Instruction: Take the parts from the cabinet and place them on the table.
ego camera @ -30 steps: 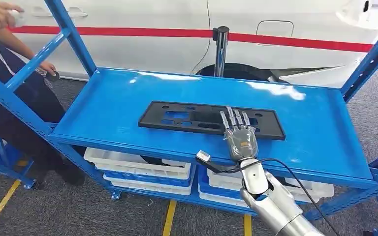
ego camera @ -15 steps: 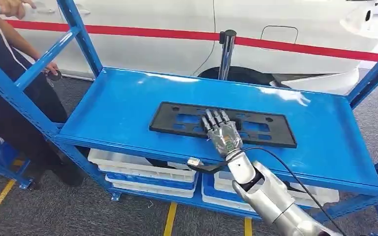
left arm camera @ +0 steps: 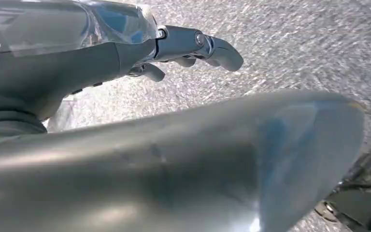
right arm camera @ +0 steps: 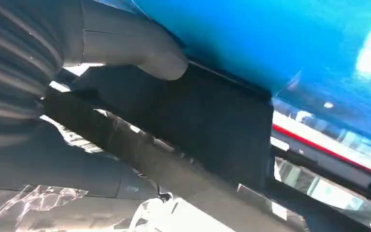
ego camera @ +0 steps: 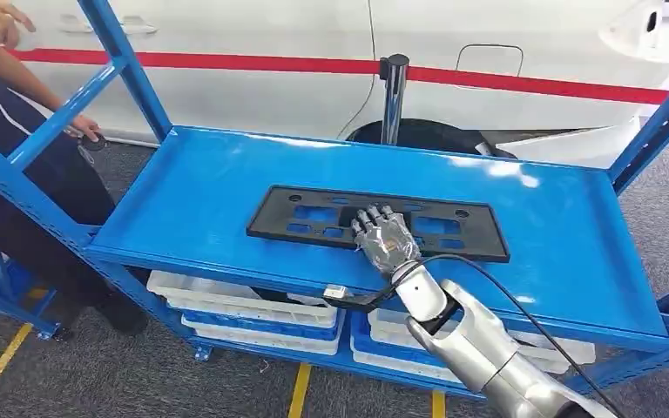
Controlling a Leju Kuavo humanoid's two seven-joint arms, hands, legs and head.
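**Right hand on the plate**

My right hand (ego camera: 386, 238) lay curled over the plate's (ego camera: 314, 213) near edge, thumb (right arm camera: 145, 55) under it; I judged it gripped. Plate lay mid-shelf (ego camera: 209, 174). Left hand (left arm camera: 193, 46) hung empty, fingers loosely apart. Risk: a one-sided hold could let the long plate tip and slip.

No legible text (labels, numbers, signs).

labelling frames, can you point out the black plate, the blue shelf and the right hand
black plate (ego camera: 314, 214): head view, on its left half by the cutouts.
blue shelf (ego camera: 209, 187): head view, on a bare part left of the plate.
right hand (ego camera: 385, 240): head view, on the back of the hand.
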